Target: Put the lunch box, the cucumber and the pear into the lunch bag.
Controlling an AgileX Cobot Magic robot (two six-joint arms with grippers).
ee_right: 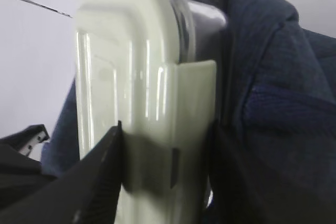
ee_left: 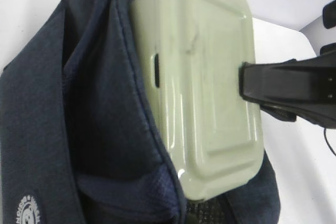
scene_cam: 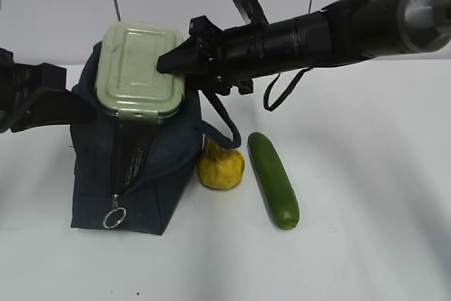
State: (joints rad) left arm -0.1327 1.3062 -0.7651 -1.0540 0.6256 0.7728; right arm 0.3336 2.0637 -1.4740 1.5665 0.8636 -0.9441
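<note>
Behind lunch box (scene_cam: 139,70), lunch bag (scene_cam: 144,174) opening mostly hidden.

The lunch bag (scene_cam: 134,174), dark navy and boxy, stands left of centre with its top open and a metal ring pull (scene_cam: 114,218) hanging at its 6 o'clock. The lunch box (scene_cam: 139,72), clear with a pale sage-green lid, sits tilted in the bag's mouth at 12 o'clock, lid facing outward. The yellow pear (scene_cam: 220,167) lies at the bag's 3 o'clock, touching it. The dark green cucumber (scene_cam: 273,180) lies just beside the pear, at its 3 o'clock.
</note>
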